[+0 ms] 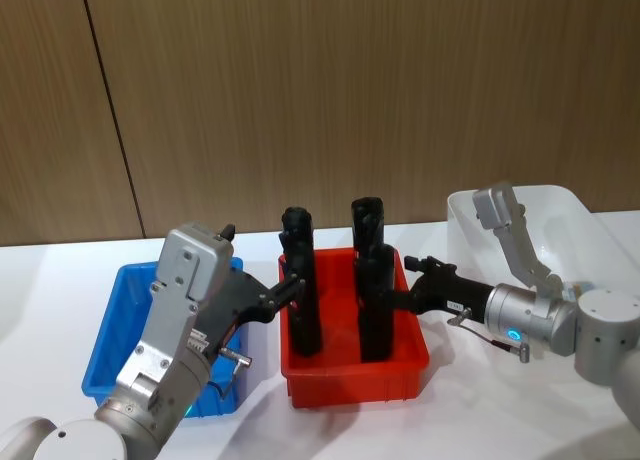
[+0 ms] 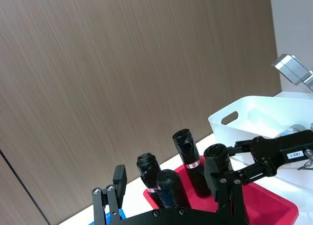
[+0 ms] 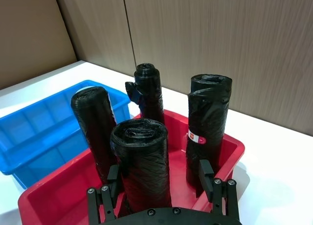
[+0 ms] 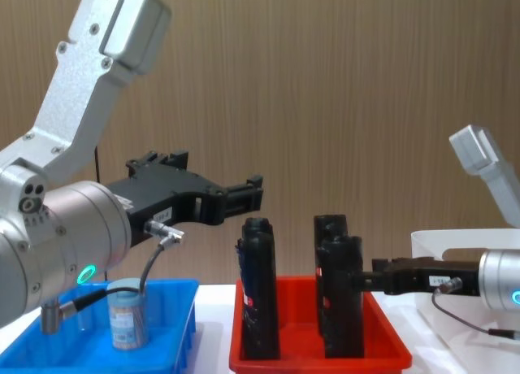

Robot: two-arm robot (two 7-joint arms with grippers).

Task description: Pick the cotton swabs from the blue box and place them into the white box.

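Starting from the head view, where do the grippers stand?

The left gripper hangs over the border between the blue box and the red tray. The right gripper reaches from the side of the white box toward the black rolls.

And the left wrist view?

Its fingers are spread, with nothing between them. I think it is free for a new pick.

The right wrist view?

The fingers are apart around the nearest roll, and I see no clamping. This roll is not a thing of the task, but the position looks to me like getting ready to grip it.

The chest view, then?

One jar of cotton swabs stands upright in the blue box, under the left arm. Probably the left gripper must go down and back to reach it. The white box is well apart on the far right, so the red tray lies between
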